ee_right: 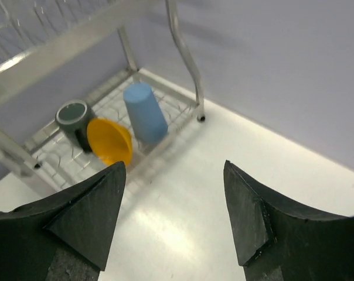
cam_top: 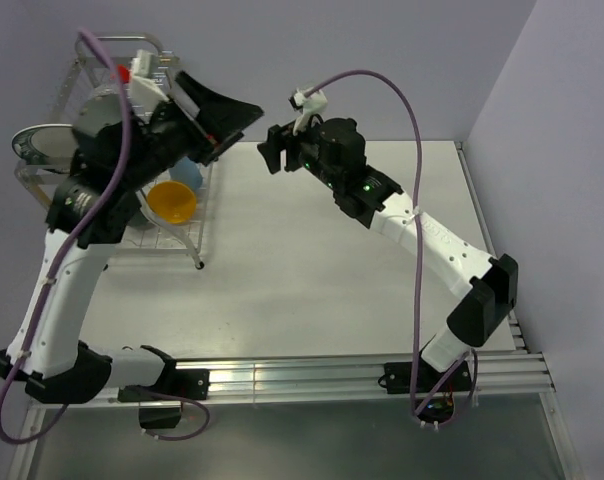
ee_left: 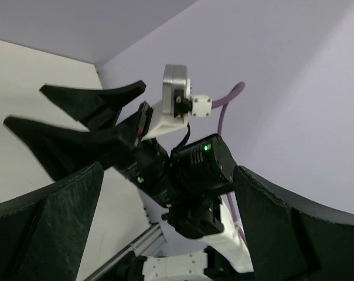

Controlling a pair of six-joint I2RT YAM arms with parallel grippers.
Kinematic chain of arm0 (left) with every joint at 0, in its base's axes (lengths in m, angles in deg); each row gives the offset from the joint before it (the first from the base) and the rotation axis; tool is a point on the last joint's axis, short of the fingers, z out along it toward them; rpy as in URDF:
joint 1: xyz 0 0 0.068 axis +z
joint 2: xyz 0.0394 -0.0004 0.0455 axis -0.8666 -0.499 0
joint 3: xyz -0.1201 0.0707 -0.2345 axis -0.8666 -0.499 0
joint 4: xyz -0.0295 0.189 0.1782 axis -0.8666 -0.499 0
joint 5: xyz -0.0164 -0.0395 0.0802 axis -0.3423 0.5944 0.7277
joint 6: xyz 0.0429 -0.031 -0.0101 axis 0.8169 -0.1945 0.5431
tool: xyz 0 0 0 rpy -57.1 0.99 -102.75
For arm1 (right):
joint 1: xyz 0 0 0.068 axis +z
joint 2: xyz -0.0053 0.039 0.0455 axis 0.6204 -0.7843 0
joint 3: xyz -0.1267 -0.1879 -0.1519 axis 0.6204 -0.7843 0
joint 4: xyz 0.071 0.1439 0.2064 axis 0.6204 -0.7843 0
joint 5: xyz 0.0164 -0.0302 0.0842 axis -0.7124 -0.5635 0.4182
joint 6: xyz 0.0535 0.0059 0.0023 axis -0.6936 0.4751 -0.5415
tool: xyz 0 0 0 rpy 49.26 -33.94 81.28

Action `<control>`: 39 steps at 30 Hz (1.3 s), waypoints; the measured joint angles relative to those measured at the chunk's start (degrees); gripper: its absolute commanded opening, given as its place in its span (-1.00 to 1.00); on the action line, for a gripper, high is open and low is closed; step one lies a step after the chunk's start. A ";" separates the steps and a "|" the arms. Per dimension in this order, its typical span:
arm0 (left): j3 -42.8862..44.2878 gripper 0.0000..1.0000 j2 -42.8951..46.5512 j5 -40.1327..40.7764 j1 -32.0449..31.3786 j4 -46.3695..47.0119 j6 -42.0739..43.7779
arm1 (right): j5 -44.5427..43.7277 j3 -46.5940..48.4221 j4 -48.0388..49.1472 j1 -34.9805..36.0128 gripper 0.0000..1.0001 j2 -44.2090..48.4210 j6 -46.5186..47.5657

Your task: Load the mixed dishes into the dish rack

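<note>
Left pincer (cam_top: 240, 125) and right pincer (ee_right: 174, 167) gape empty; orange-yellow bowl (ee_right: 109, 140) lies in the dish rack (ee_right: 186, 55) ahead of the right

Site: robotics laboratory test cell. Evidence: my white-and-black left arm (cam_top: 57, 300) and right arm (cam_top: 447, 245) are bolted to a silver aluminium extrusion rail (cam_top: 302, 372) at the near edge of a plain white tabletop (cam_top: 302, 270), trailing purple cables (cam_top: 419, 150), with plain lilac walls (cam_top: 402, 60) far and right.

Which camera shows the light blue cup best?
Right wrist: the light blue cup sits fully visible in the dish rack. Top external shows only part of it beside the left arm; left wrist shows none of it.
</note>
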 measured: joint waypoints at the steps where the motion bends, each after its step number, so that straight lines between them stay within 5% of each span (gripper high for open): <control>1: 1.14 0.99 -1.73 1.97 -3.98 -0.20 1.07 | -0.48 -1.79 -0.70 -0.15 0.51 1.11 -0.31; 4: 2.82 0.98 -4.85 8.15 -10.58 -0.66 4.52 | -0.98 -10.40 -1.95 -0.33 0.55 6.45 -2.71; 9: 0.57 0.98 -4.20 22.86 -22.05 -1.29 11.63 | -0.61 -25.46 -3.41 -0.66 0.98 17.44 -9.20; 13: -10.29 0.98 1.51 36.35 -30.45 -1.27 17.73 | -0.33 -35.10 -4.55 -0.66 0.99 24.61 -15.21; 19: -27.36 0.98 10.16 46.80 -34.05 -1.95 18.97 | 0.76 -42.51 -9.29 -0.22 0.99 28.33 -19.06; 30: -57.02 0.98 38.84 46.53 -36.92 4.72 13.62 | 6.03 -56.17 -8.26 0.42 0.99 39.71 -28.00; 39: -63.08 0.99 44.28 43.41 -36.92 6.86 10.78 | 6.36 -65.61 -2.34 2.75 0.99 49.00 -32.74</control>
